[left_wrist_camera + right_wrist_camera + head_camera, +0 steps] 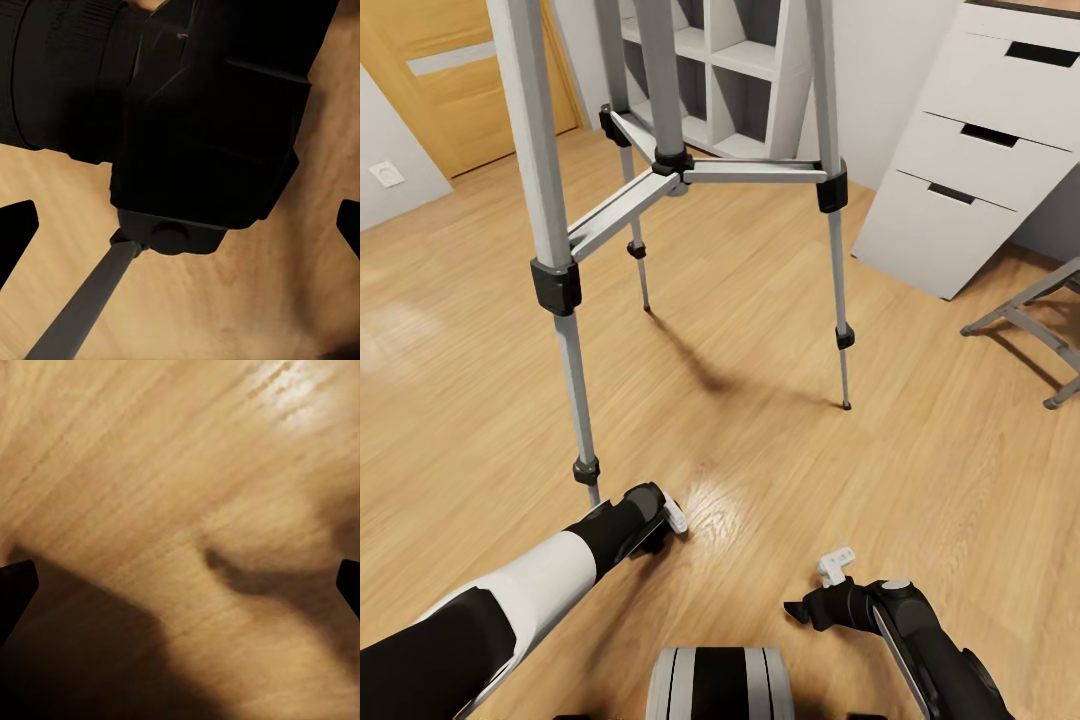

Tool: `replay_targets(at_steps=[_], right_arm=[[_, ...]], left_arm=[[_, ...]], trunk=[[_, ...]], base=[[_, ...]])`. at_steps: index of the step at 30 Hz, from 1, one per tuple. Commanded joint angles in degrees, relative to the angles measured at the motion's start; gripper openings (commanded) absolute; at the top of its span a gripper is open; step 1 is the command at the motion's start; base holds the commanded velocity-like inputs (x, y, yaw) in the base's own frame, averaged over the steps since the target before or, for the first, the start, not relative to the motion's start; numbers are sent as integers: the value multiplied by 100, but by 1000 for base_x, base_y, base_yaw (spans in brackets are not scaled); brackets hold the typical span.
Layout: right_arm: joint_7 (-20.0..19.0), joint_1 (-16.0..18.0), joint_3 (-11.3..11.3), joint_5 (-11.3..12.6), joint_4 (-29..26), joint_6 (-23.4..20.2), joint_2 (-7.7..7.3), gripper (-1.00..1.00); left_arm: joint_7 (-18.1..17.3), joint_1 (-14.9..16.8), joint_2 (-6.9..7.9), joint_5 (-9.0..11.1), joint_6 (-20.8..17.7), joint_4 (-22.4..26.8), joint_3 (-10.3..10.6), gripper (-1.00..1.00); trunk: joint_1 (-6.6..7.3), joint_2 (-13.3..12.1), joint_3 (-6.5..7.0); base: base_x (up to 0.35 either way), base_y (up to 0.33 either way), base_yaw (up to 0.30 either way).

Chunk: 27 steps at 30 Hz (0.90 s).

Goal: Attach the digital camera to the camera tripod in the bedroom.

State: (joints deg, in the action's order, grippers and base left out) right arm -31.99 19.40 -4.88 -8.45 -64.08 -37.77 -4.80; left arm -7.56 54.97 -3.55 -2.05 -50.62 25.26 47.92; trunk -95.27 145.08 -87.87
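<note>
Camera tripod point(660, 170) stands on the wooden plank floor point(780, 340), directly ahead, before white cube shelves point(735, 70); white drawer unit point(970, 140) further right. Left hand point(660, 520) low beside the nearest tripod leg; its wrist view shows the digital camera point(210, 120) close between spread fingertips, grip unclear. Right hand point(815, 595) spread, empty, over the floor.

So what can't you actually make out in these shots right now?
- Camera tripod: its head is cut off by the head view's top edge.
- Left gripper: black shape in front, apparently the digital camera; too close and dark to tell any grip.
- Stool: cut off at the head view's right edge.
</note>
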Motion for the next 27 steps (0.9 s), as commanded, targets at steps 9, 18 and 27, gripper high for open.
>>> replay_targets(at_steps=[9,18,27], right_arm=[[-44,2,-4,-61,-8,18,-3,100],[-44,2,-4,-61,-8,61,-3,100],[-44,2,-4,-61,-8,73,-3,100]], left_arm=[[-35,5,3,-24,-16,3,32,100],[-35,5,7,-24,-16,3,33,100],[-35,1,6,-26,-11,3,33,100]], trunk=[[-20,12,-181],[-20,12,-181],[-20,12,-181]], base=[[0,0,0],[0,0,0],[0,0,0]])
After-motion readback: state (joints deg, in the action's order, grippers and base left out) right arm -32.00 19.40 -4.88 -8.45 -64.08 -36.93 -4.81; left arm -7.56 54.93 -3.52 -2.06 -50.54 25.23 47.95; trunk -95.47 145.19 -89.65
